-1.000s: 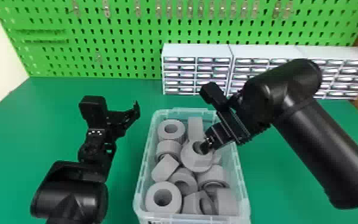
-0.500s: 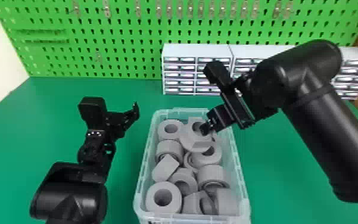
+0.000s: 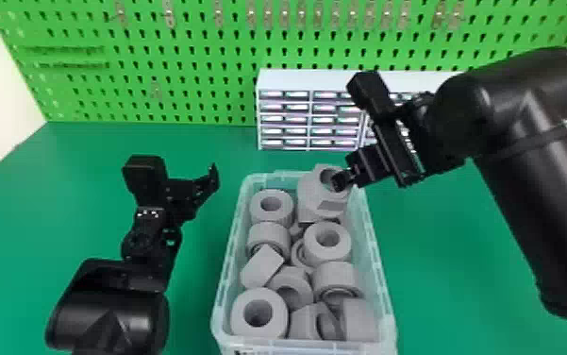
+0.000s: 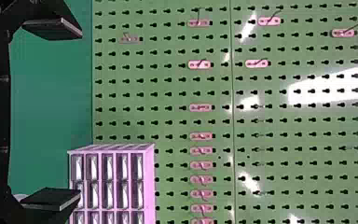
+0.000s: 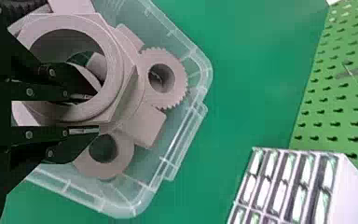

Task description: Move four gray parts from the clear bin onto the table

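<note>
The right tool (image 3: 342, 180) had moved toward twelve o'clock, pinching one gray part (image 3: 311, 191). The left tool (image 3: 187, 188) stood widely open, empty. Behind the tabletop (image 3: 442, 264) was green pegboard (image 3: 183, 56).

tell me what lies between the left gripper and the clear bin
Just the green table, seen in the head view, stretching from beneath the left gripper to the clear bin's left wall.

I see clear bin (image 3: 387, 288) cut off by head view's bottom edge; right arm (image 3: 527, 198) hides part of drawer cabinet (image 3: 310, 103) (contents blurred).
</note>
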You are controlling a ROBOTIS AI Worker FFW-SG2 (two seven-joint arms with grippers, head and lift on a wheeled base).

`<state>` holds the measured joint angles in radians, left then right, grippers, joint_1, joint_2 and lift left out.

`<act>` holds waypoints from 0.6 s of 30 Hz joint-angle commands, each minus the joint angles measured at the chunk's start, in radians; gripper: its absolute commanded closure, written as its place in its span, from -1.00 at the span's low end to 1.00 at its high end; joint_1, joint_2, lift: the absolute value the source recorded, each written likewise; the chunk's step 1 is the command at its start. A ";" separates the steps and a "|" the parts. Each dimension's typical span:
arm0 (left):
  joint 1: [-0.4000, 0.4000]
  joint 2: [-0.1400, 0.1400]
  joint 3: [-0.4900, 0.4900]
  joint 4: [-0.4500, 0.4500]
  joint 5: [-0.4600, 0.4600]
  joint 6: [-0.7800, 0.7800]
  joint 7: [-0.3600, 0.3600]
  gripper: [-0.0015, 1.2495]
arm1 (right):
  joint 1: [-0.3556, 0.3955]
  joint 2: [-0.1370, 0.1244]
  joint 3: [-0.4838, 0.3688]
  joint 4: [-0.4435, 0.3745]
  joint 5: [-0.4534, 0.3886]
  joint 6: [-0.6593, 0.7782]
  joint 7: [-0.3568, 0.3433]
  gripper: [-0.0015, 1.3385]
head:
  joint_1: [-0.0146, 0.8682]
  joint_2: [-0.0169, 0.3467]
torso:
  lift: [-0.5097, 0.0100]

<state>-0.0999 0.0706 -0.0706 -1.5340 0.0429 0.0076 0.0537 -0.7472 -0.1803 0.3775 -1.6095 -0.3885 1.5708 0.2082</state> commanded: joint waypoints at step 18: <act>0.002 0.000 -0.006 0.000 0.002 0.000 0.006 -0.85 | 0.052 -0.022 -0.183 -0.063 0.142 0.001 -0.001 0.57 | 0.60 -0.51 | 0.76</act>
<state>-0.0996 0.0705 -0.0756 -1.5340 0.0431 0.0076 0.0595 -0.7042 -0.1980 0.2230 -1.6666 -0.2696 1.5708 0.2070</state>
